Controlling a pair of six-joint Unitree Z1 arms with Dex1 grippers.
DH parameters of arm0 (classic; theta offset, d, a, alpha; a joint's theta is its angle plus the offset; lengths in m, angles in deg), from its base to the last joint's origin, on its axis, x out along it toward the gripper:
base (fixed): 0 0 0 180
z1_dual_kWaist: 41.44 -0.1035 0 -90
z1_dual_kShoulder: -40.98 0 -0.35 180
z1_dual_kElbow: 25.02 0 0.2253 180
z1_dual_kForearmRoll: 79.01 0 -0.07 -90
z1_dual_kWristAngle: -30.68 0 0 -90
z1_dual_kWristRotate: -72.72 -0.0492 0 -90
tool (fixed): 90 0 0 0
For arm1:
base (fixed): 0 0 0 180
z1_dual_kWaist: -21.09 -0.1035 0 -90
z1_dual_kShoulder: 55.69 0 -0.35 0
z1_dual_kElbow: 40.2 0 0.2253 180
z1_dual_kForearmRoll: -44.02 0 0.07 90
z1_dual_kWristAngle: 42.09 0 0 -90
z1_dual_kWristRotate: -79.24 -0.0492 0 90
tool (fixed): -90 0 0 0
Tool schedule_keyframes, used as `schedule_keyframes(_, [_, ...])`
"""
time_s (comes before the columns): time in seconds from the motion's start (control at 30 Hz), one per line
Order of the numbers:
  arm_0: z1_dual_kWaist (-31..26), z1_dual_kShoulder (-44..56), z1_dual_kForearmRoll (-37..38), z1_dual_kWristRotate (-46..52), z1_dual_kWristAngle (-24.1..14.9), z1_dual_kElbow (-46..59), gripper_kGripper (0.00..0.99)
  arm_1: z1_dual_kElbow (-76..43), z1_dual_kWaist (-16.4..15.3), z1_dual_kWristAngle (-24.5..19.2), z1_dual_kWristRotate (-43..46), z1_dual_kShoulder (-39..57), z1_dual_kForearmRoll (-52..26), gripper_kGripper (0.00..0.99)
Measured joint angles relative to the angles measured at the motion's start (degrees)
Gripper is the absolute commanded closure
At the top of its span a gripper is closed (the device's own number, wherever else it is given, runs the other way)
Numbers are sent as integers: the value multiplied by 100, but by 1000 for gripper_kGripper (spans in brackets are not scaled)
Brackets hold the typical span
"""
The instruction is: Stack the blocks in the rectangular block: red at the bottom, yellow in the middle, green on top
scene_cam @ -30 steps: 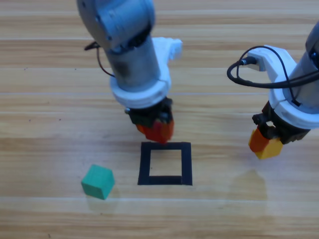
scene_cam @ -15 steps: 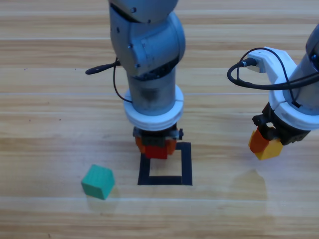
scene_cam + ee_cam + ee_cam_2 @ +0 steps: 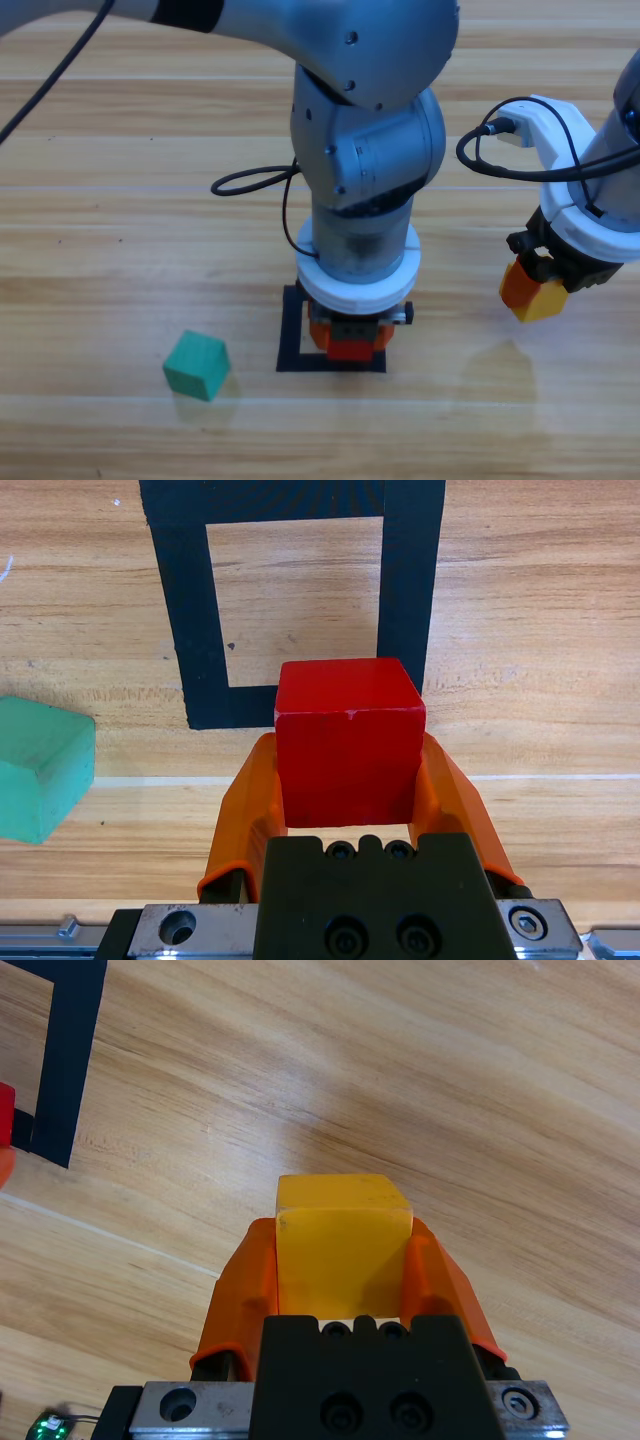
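Left gripper (image 3: 348, 345) pinches small plain red cube (image 3: 348, 738) over black tape rectangle outline (image 3: 290, 330), lower centre; not yet set down. Right gripper (image 3: 535, 298) holds yellow cube (image 3: 343, 1247) at right. Teal-green cube (image 3: 196, 366) lies lower left. Nothing stacked yet.

Small red cube (image 3: 349, 347) sits over black tape rectangle outline (image 3: 290, 330); small teal-green cube (image 3: 196, 366) lies to its left, small yellow cube (image 3: 540, 299) well right, above wooden tabletop (image 3: 100, 250).

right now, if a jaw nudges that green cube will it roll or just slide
The green cube probably slides: its flat faces sit on smooth wooden table. It looks rigid and likely light. It sits skewed to the black tape rectangle, so an off-centre push may spin it.
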Motion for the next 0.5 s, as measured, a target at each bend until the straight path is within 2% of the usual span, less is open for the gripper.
schedule_keyframes(0.5, [-108, 1, 5, 2, 252, -33, 946, -15, 0, 0, 1, 0, -42, 990])
